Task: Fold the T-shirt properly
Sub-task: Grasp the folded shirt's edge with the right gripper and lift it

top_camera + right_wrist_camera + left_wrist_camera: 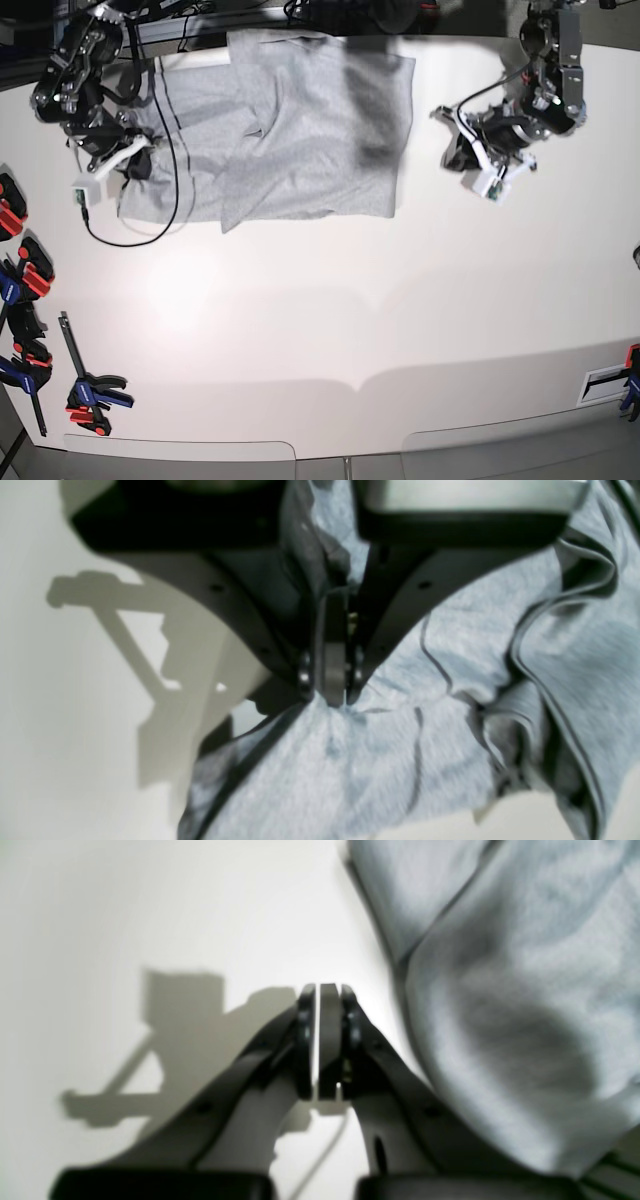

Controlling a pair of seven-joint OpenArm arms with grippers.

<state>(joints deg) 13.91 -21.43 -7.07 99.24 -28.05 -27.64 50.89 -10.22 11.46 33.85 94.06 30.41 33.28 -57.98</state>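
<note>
**A:** At the far edge of the table the T-shirt lies spread but rumpled, part-folded over itself, with creases running across the middle. Where would you take it?

**B:** By a hem or a seam. It looks like light, limp cotton; it will sag and drag wherever it is not supported, so a pinch in the middle of a panel only makes a tent. The stitched edges are thicker and give the pads something to bite.

**A:** And the arms?

**B:** The right gripper has its jaws closed on a fold of the T-shirt near its side edge; in the right wrist view the grey cloth bunches right at the tips. The left gripper has its jaws pressed together on nothing, over bare table just beside the cloth's other edge.

**A:** So only one side is held.

**B:** I judge so. Lifting with one pinch would let the loose side trail and crumple; both corners want holding.
</note>
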